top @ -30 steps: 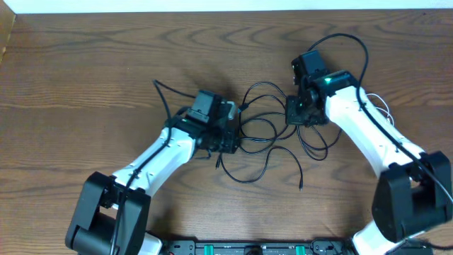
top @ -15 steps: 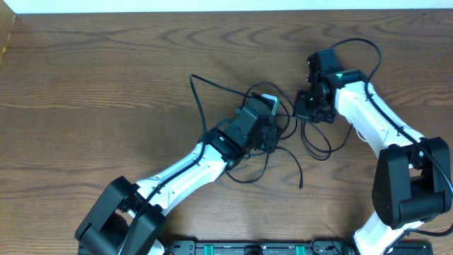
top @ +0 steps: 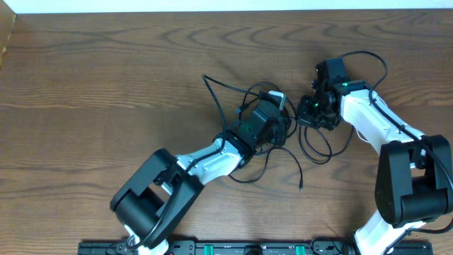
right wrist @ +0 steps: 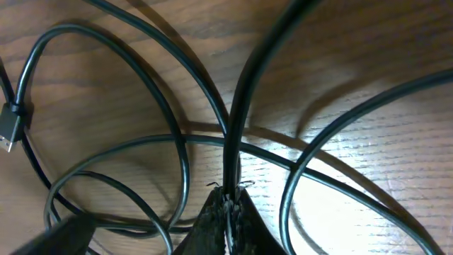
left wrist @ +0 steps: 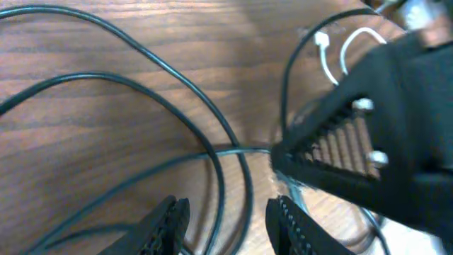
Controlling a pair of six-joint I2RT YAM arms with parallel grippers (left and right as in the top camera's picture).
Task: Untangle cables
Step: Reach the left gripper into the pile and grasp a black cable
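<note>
Several thin black cables (top: 316,151) lie in tangled loops at the table's middle, and one loose end (top: 302,185) trails toward the front. My left gripper (top: 282,120) hangs low over the tangle and is open. In the left wrist view two black strands (left wrist: 221,191) run between its fingertips (left wrist: 173,212) without being pinched by the left gripper (left wrist: 228,216). My right gripper (top: 304,119) sits just right of it. The right gripper (right wrist: 230,205) is shut on one black cable (right wrist: 237,120) that rises from its tips. A small plug (right wrist: 8,127) lies at the left. A white cable (left wrist: 331,60) shows behind.
The right gripper's black body (left wrist: 368,134) looms close on the right of the left wrist view. The left arm's own thicker black wire (top: 212,85) arcs over the wood behind it. Bare brown table (top: 106,85) spreads to the left and back.
My left arm has swung right across the table, from left of the tangle to right over it beside the right gripper. The right gripper has shifted slightly right, still clamped on its cable.
</note>
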